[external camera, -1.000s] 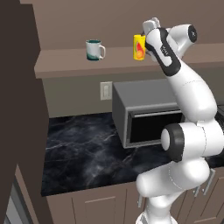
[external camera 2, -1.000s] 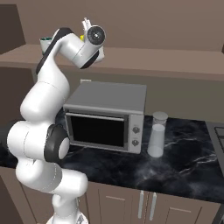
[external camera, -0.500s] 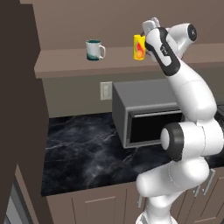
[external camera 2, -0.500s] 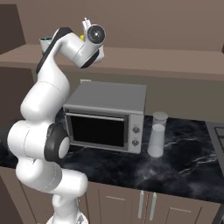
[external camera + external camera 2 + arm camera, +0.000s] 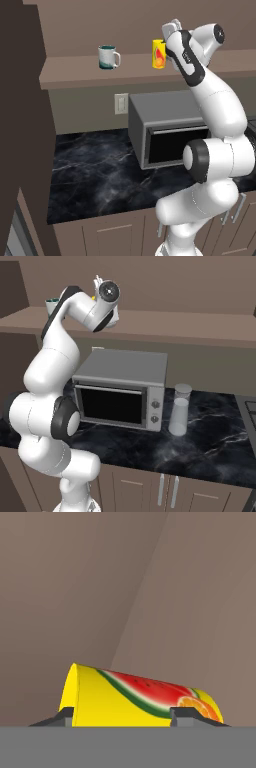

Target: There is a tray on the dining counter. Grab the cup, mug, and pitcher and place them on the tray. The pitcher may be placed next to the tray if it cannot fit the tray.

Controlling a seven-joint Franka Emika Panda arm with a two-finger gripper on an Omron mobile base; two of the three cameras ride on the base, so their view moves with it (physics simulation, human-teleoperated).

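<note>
Pincer (image 5: 122, 718) narrowed around cup (image 5: 140, 698)

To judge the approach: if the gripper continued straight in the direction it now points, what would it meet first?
The cup. In the hand view it lies right ahead of the gripper, with a fingertip on each side of it. Behind it comes the brown wall, though depth is unclear.

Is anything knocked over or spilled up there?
No. The yellow cup and the white mug both stand upright on the shelf, apart from each other. The gripper has its fingertips on either side of the cup. The pitcher stands upright beside the microwave.
</note>
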